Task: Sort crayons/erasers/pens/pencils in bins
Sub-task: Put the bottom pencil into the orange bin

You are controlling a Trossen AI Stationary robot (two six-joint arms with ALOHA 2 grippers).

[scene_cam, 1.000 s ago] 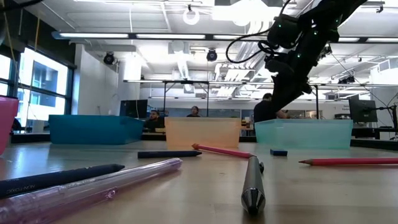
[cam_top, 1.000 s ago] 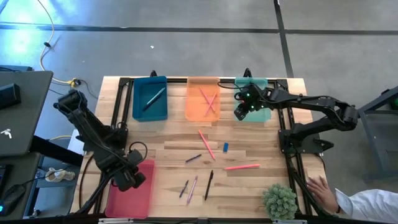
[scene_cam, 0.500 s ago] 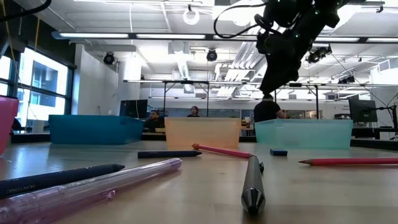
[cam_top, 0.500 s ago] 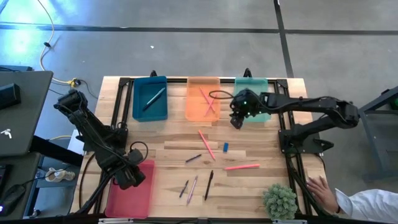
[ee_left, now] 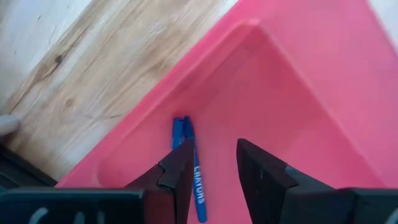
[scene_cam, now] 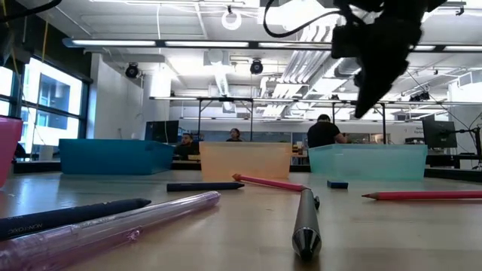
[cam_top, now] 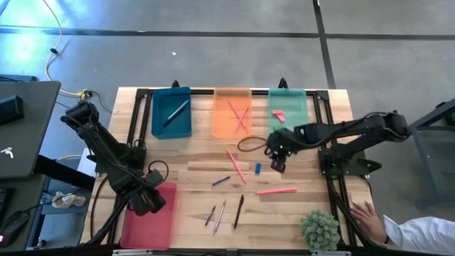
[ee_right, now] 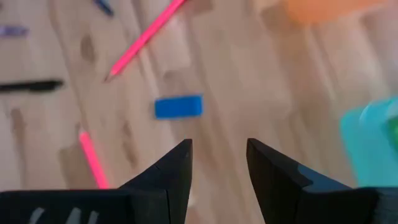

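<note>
My right gripper (cam_top: 277, 163) hangs open above the table's middle. A blue eraser (ee_right: 178, 106) lies flat on the wood just ahead of its fingers (ee_right: 217, 163); the same eraser (cam_top: 257, 168) shows in the high view. My left gripper (ee_left: 214, 167) stands open over the pink-red bin (cam_top: 151, 217), where a blue crayon (ee_left: 191, 171) lies on the floor, partly behind one finger. At the far edge stand the teal bin (cam_top: 171, 114) with a pen, the orange bin (cam_top: 232, 114) with pink pencils, and the mint bin (cam_top: 288, 114) with a pink eraser (cam_top: 278, 115).
Loose on the wood lie a pink pencil (cam_top: 236, 165), another pink pencil (cam_top: 276, 190), a dark crayon (cam_top: 220, 181), a black pen (cam_top: 239, 211) and a purple pen (cam_top: 220, 217). A small plant (cam_top: 319, 229) stands at the near right, with a person's hand (cam_top: 366, 217) beside it.
My right gripper has gone from above the mint bin toward the table's near edge, to a spot by the blue eraser. The pink eraser in the mint bin shows now that the gripper has left.
</note>
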